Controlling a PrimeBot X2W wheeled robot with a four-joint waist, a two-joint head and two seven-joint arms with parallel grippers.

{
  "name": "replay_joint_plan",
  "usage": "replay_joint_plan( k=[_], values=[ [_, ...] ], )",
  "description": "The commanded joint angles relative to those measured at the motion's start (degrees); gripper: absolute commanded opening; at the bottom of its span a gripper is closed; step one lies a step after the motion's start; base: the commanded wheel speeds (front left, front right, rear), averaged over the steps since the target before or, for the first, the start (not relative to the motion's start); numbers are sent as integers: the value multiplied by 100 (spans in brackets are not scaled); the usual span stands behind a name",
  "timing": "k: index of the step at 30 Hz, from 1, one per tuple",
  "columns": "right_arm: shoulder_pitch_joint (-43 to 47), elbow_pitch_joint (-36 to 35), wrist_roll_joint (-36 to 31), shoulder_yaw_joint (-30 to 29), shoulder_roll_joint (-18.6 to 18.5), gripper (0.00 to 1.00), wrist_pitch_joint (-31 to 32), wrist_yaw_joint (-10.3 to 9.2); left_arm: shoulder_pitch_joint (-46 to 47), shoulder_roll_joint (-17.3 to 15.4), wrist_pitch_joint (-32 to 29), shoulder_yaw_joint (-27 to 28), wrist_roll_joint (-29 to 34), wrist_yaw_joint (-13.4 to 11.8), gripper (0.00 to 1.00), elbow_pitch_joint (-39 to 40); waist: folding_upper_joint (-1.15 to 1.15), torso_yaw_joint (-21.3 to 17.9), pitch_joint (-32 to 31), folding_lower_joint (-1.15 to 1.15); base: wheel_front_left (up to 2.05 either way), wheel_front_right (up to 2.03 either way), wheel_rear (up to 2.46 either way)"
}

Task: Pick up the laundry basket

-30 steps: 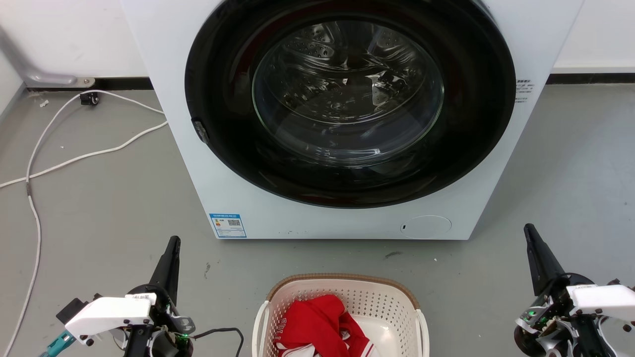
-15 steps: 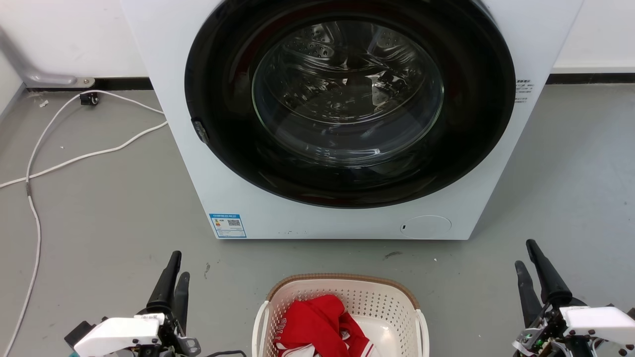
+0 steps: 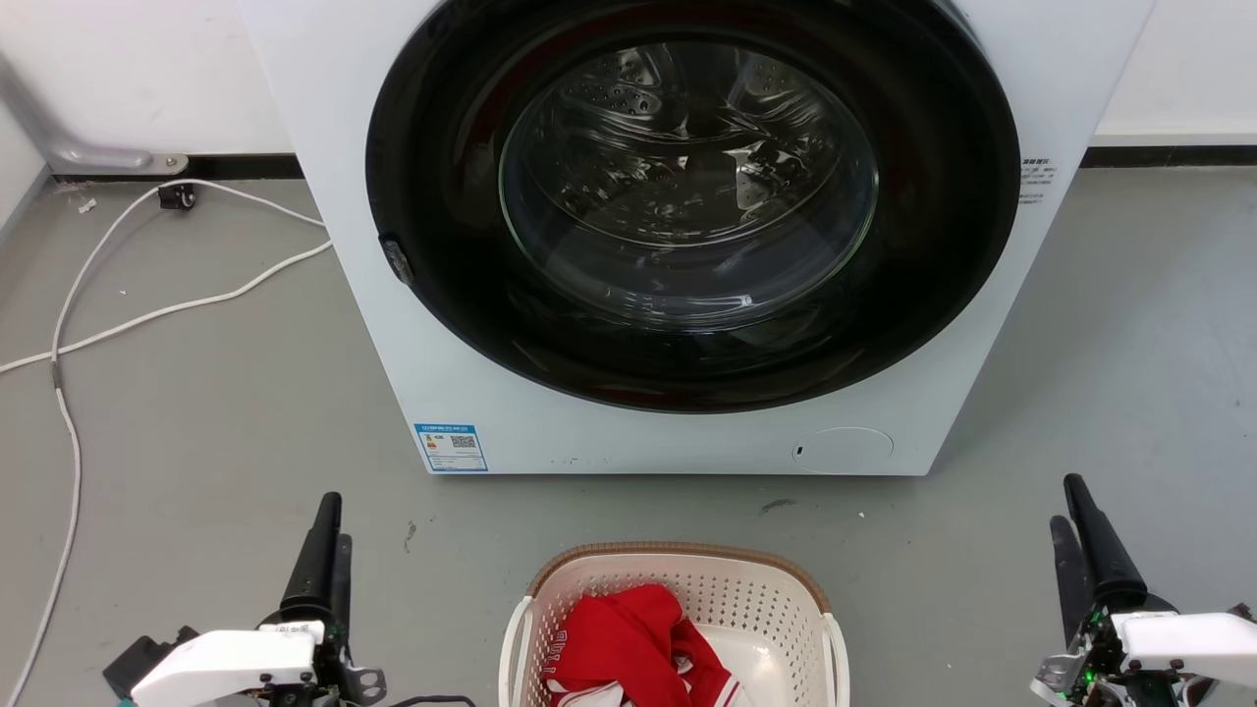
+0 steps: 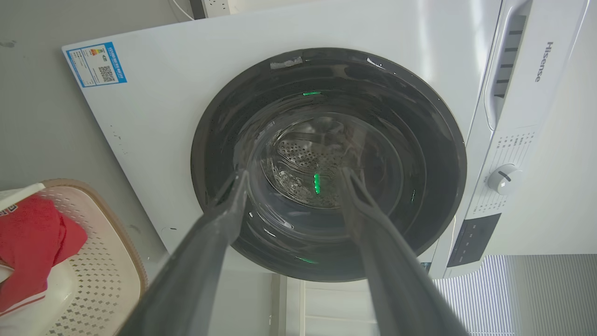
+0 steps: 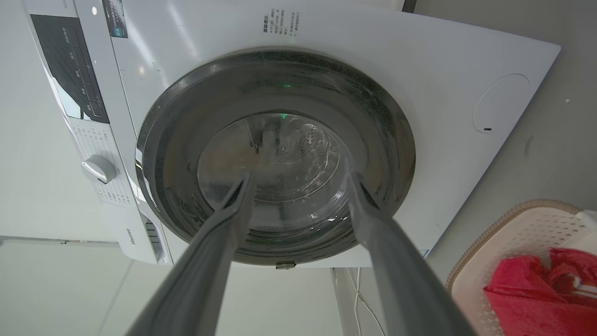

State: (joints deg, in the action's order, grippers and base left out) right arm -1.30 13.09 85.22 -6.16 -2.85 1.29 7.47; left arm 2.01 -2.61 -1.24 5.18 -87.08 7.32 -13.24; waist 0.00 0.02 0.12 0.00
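Note:
The laundry basket (image 3: 756,601) stands on the grey floor at the bottom centre of the head view, cream and perforated with a brown rim and white side handles. A red garment (image 3: 628,638) lies inside it. My left gripper (image 3: 334,520) is to its left and my right gripper (image 3: 1065,503) to its right, both well apart from it and pointing at the washer. In the left wrist view the left gripper (image 4: 294,172) is open and empty, with the basket (image 4: 116,261) at the lower left. The right gripper (image 5: 301,170) is open and empty too, with the basket (image 5: 513,228) at the lower right.
A white front-loading washer (image 3: 687,442) with a closed dark round door (image 3: 687,206) stands just behind the basket. White cables (image 3: 69,432) trail over the floor at the left. Bare grey floor (image 3: 1110,373) lies on both sides of the washer.
Both grippers have dropped toward the bottom edge and drifted slightly outward. Each now shows two fingers where one showed a second ago. The basket has not moved.

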Motion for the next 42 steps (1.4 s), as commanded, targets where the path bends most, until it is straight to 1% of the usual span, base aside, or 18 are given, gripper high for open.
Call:
replay_joint_plan(
  k=[1, 10, 18, 25, 34, 39, 42],
  values=[
    [-52, -142, -170, -43, -16, 100, -57, 2, 39, -20, 53, 59, 139, 5, 100, 125, 0, 1, -1, 0, 0, 0, 0],
    [-35, -457, -1270, -125, -15, 100, -265, 2, 40, -22, 262, 240, 840, -57, 100, 317, 0, 6, 2, 0, 0, 0, 0],
    [-51, -910, -2365, -86, -14, 100, -437, 2, 9, -24, 431, 174, 1610, -292, 100, 713, 0, 19, 14, 0, 0, 0, 0],
    [17, -1193, -3315, -13, -14, 100, -572, 2, -48, -26, 569, 6, 2568, -410, 100, 1185, 0, 30, 26, 0, 0, 0, 0],
    [111, -1518, -4384, 184, -12, 100, -739, 2, -149, -27, 730, -276, 3755, -560, 100, 1543, 0, 31, 37, 0, 0, 0, 0],
    [191, -1633, -4863, 271, -12, 100, -819, 2, -227, -27, 816, -560, 4537, -480, 100, 1623, 0, 29, 39, 0, 0, 0, 0],
    [234, -1660, -5115, 299, -11, 100, -868, 2, -237, -28, 865, -695, 4967, -482, 100, 1656, 0, 28, 43, 0, 0, 0, 0]
  ],
)
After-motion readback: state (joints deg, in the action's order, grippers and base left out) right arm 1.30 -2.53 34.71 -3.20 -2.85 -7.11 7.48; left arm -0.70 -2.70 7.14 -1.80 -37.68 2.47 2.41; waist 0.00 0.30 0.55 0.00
